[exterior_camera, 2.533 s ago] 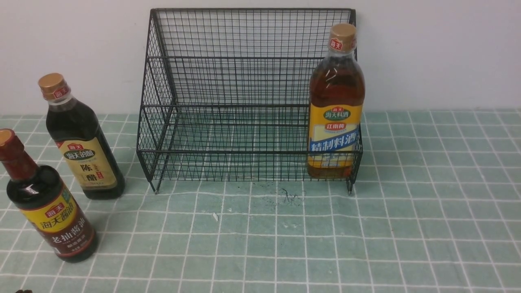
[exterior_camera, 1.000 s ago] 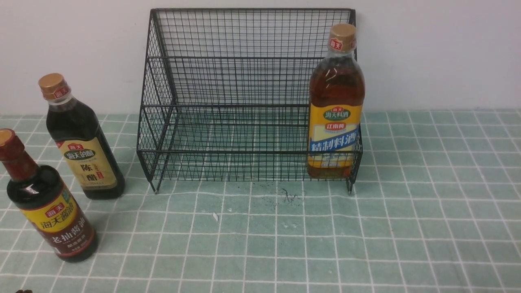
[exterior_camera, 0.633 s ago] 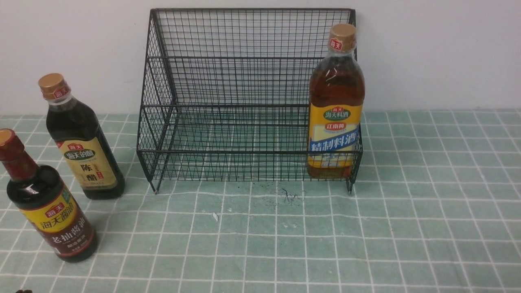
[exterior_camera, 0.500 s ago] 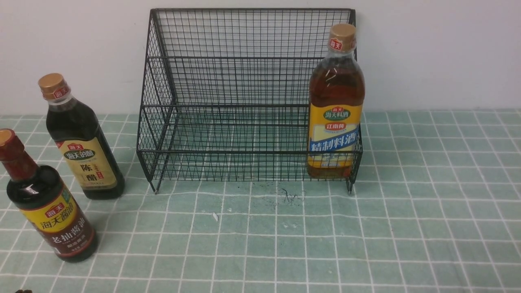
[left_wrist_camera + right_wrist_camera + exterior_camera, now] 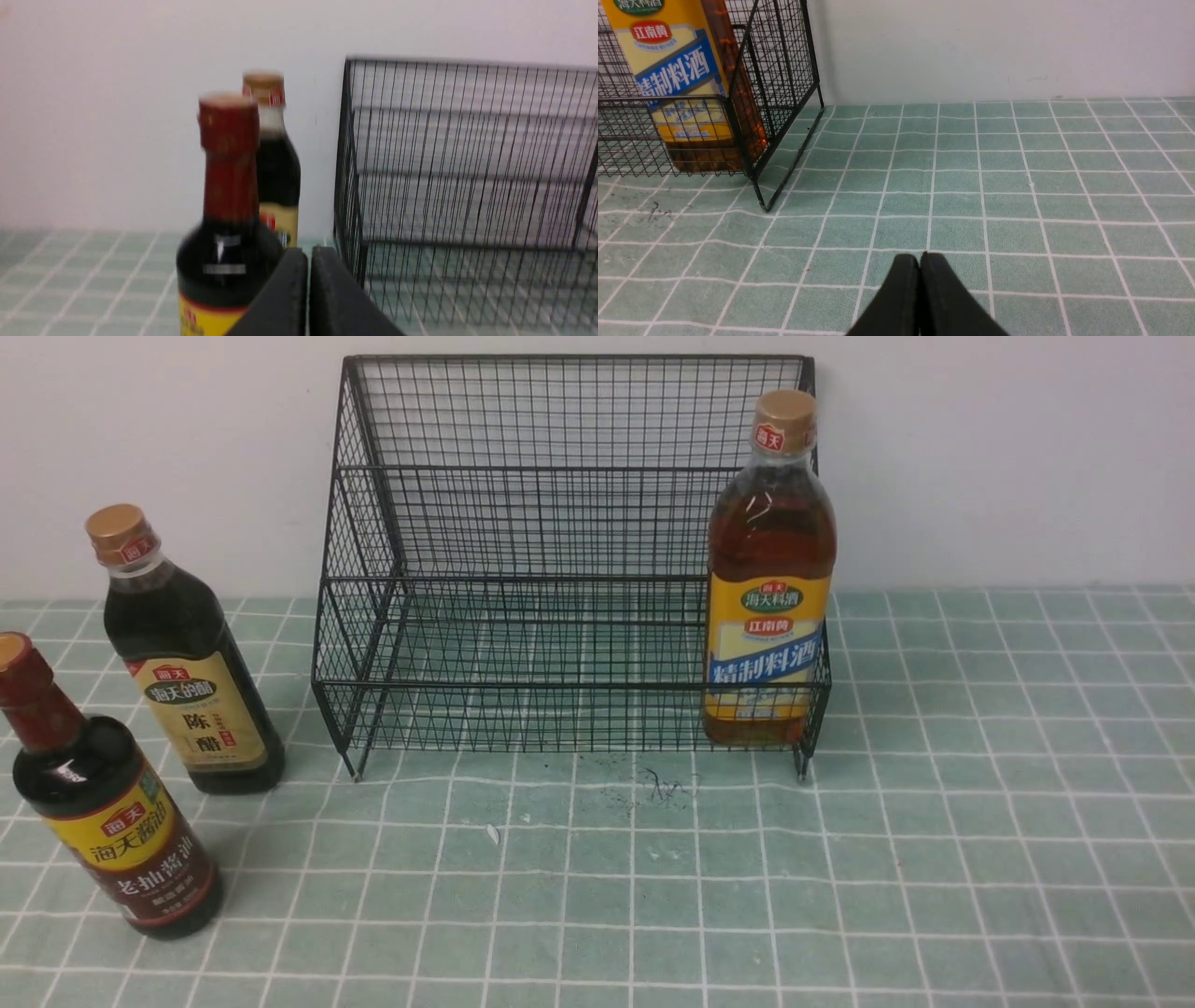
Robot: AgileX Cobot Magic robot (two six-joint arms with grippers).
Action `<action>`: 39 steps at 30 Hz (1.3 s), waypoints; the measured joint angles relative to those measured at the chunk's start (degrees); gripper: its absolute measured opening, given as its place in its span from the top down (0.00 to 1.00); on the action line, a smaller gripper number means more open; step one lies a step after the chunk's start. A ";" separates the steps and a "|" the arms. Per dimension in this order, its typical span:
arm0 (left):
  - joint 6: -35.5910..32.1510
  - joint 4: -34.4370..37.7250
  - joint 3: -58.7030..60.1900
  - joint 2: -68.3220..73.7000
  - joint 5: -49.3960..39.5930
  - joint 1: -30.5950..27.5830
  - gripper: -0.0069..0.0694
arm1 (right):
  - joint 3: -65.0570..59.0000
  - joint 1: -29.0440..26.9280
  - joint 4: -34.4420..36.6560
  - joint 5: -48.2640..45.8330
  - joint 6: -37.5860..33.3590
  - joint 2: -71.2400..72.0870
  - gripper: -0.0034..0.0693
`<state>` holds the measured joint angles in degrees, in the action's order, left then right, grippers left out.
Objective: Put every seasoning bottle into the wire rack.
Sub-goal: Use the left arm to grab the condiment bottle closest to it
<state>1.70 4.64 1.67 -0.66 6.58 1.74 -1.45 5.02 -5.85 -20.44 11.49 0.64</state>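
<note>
Two claws, left claw [image 5: 308, 255] and right claw [image 5: 919, 259], we see pinched together, empty; the red-necked bottle [image 5: 229, 224] looks blurred, base cut off.

Kitchen-style corner staged on a cloth-covered surface

You are looking at a surface [image 5: 1027, 709] draped in a green cloth [image 5: 560, 896] printed with white-lined tile squares. It wrinkles in front of the wire rack [image 5: 560, 523], so it is fabric, not real tiling. A plain white wall [image 5: 1008, 457] stands behind. The kitchen note comes from Chinese-labelled seasonings: an amber bottle [image 5: 769, 569] in the rack, and a dark tan-capped bottle [image 5: 187, 663] and a red-necked bottle [image 5: 103, 803] on the cloth to its left.
</note>
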 joint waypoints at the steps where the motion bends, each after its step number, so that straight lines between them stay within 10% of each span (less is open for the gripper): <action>1: 0.00 0.00 0.00 0.00 5.93 0.00 0.92 | 0.00 0.00 0.00 0.00 0.00 0.00 0.97; 10: -7.07 5.10 -3.07 2.07 11.17 0.00 0.80 | 0.00 0.00 0.00 -0.01 0.00 0.00 0.97; 23: -19.10 22.65 -12.48 31.08 21.26 0.00 0.15 | 0.02 0.00 0.05 -0.28 0.00 0.00 0.97; 39: -19.41 22.70 -19.64 55.84 28.33 0.00 0.13 | 0.06 0.00 0.11 -0.31 0.00 0.00 0.97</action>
<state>-17.71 27.34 -17.98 55.18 34.92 1.74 -1.38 5.02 -5.74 -20.75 11.49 0.64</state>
